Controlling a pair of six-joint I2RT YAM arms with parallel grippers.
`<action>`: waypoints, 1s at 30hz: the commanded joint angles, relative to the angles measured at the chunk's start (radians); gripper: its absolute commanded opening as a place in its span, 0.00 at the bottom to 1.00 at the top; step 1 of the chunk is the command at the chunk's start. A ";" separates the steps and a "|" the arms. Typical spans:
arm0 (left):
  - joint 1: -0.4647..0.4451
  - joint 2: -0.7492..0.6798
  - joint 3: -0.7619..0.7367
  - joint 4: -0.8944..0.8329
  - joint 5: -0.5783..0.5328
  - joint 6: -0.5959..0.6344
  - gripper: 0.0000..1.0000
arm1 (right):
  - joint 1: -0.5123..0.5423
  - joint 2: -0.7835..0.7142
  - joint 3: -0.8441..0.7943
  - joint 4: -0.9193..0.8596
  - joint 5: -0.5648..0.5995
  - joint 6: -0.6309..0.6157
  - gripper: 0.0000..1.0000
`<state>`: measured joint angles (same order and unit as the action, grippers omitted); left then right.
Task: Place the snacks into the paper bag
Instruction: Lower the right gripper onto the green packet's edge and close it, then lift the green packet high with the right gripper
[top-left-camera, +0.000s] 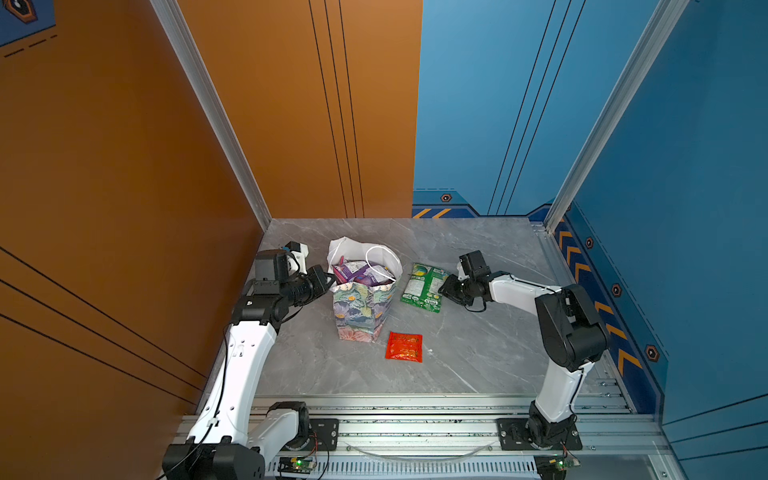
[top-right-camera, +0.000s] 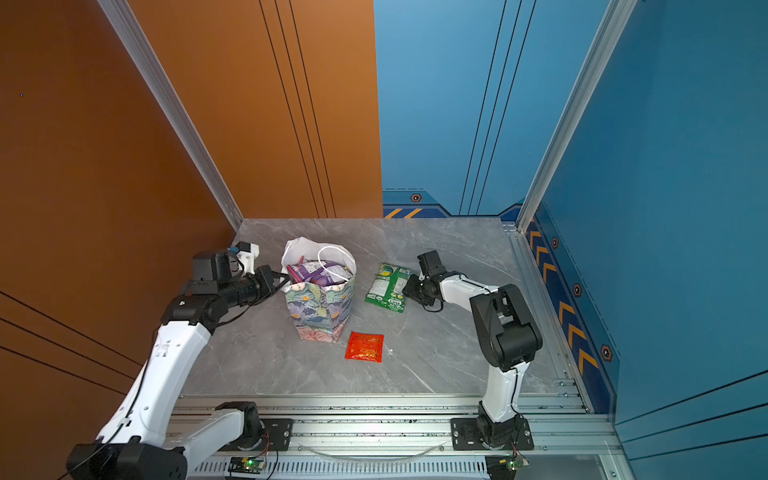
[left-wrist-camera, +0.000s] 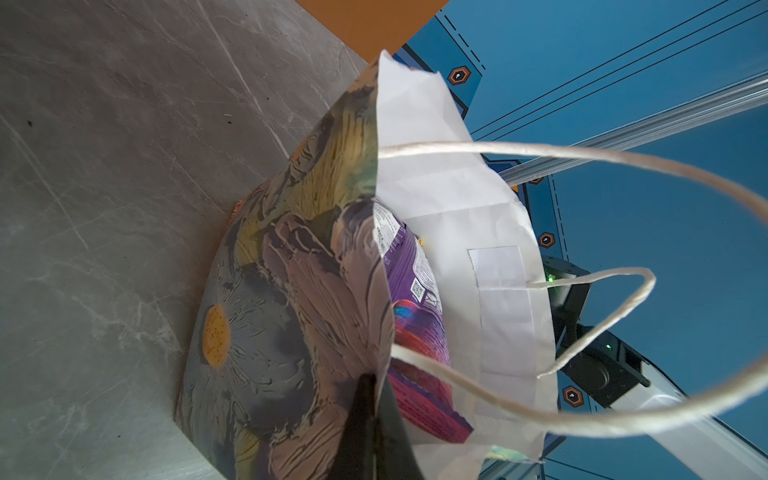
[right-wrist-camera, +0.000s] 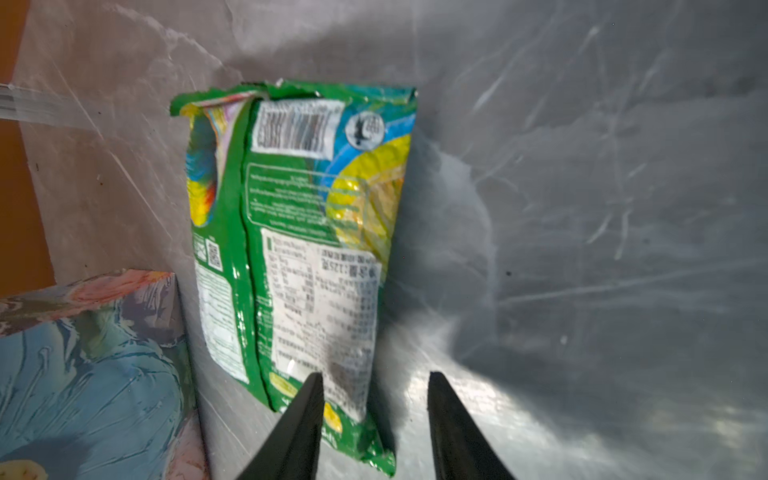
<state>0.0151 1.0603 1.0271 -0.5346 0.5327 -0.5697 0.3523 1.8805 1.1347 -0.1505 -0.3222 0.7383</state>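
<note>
**Green packet up next; bag pinned by its rim**

Right tool (right-wrist-camera: 374, 380): jaws parted and nothing between them. It sits low over the desk (top-left-camera: 478, 357) at the short edge of the green packet (right-wrist-camera: 307, 232). In the wrist view one finger overlaps that packet's corner. The packet lies flat, label side up, just beside the paper bag (top-left-camera: 361, 309); I cannot tell whether they touch.

Left tool (left-wrist-camera: 370, 411): clenched on the bag's rim, on the side away from the green packet, holding the bag upright. Purple packets (top-left-camera: 356, 272) stand inside and reach nearly to the brim.

Step in hand, as I read it: picking the green packet. The next move calls for closing on its edge, lifting above the rim and coming over the mouth.

Around: a small red packet (top-left-camera: 404, 347) lies flat on the desk in front of the bag, well apart from both tools and not yet bagged.

Likely obstacles:
- A cord handle (top-left-camera: 384, 259) loops across the mouth.
- The bag is crowded, leaving little room.
- The thin, glossy packet lies flush on the desk and may slip.
</note>
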 joint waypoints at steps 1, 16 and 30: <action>0.005 -0.012 0.012 -0.001 0.016 0.009 0.00 | -0.001 0.056 0.045 0.053 -0.034 0.041 0.44; 0.004 -0.011 0.014 -0.001 0.019 0.011 0.00 | -0.014 0.115 0.101 0.101 -0.017 0.100 0.06; 0.005 -0.011 0.014 -0.001 0.022 0.015 0.00 | 0.037 -0.225 0.250 -0.153 0.129 -0.034 0.00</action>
<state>0.0151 1.0603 1.0271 -0.5346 0.5327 -0.5697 0.3653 1.7454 1.2938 -0.2295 -0.2649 0.7700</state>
